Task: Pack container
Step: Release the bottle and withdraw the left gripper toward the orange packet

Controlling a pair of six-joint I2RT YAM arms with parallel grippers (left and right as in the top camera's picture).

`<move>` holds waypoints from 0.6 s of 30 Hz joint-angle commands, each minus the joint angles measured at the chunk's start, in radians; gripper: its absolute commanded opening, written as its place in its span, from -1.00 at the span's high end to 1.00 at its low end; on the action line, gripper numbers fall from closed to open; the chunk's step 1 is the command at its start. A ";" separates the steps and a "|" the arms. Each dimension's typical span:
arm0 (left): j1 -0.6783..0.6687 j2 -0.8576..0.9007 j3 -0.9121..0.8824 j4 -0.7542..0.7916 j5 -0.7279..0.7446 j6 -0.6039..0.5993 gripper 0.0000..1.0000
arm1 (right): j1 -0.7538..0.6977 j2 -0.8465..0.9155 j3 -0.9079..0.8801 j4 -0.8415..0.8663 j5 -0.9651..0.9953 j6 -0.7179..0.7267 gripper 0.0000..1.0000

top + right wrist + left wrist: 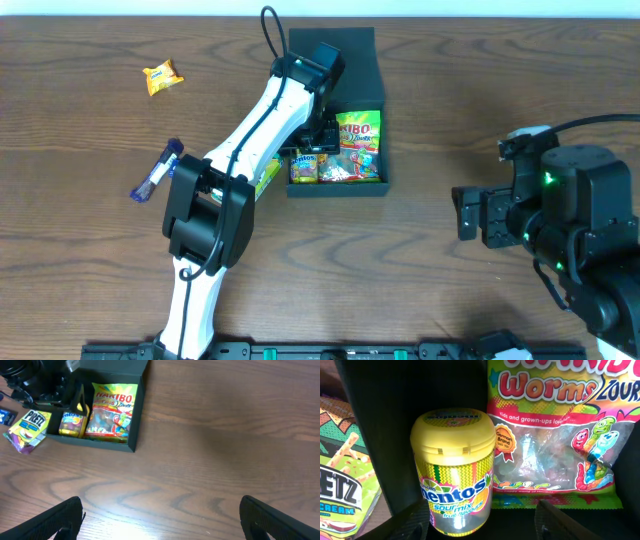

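A: Where do we stand with the container (338, 189)?

B: It sits near the middle of the table (450, 90), its lid flap (358, 68) folded back at the far side. A Mentos bottle (456, 475) and a Haribo bag (555, 435) lie inside it, side by side.

A: And the left gripper (482, 512)?

B: We see its fingers (405, 524) spread to either side of the bottle's base. There is a clear gap on the bag side, so we judge it is pinching nothing.

A: What worries us from here?

B: Mostly the way out. One finger is very close to the bottle, and a crooked lift could catch it and tip or roll it onto the bag. The other finger hangs over the bag's crinkled lower edge and could snag it and drag it up.

A: Anything outside the box?

B: A Pretz pack (340, 490) lies just beside the container's left wall. A sideways swing of the wrist could shove it, or shift the light cardboard box itself. The lid flap is right behind the wrist too, so a backward pull could knock it.

A: How is the arm posed?

B: Our left arm (250, 130) stretches diagonally from the near edge, with the wrist bent down into the box. The right gripper (161, 510) hovers over bare table well to the right, jaws wide and empty.
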State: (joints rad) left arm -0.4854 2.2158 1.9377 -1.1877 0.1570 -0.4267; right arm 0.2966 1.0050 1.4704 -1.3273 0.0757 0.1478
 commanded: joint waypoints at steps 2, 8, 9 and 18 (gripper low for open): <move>0.002 -0.005 0.003 -0.002 -0.008 -0.007 -0.33 | -0.009 -0.003 -0.001 -0.001 0.006 -0.014 -0.98; 0.017 -0.006 0.048 0.018 -0.011 0.001 -0.24 | -0.009 -0.003 -0.001 -0.001 0.006 -0.014 -0.99; 0.022 -0.006 0.071 0.018 -0.012 0.011 -0.24 | -0.009 -0.003 -0.001 -0.001 0.006 -0.014 -0.99; 0.081 -0.006 0.278 0.002 -0.254 0.084 -0.36 | -0.009 -0.003 -0.001 -0.001 0.006 -0.014 -0.99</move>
State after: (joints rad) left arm -0.4332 2.2158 2.1666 -1.1770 0.0406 -0.3817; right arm 0.2966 1.0054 1.4704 -1.3273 0.0757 0.1478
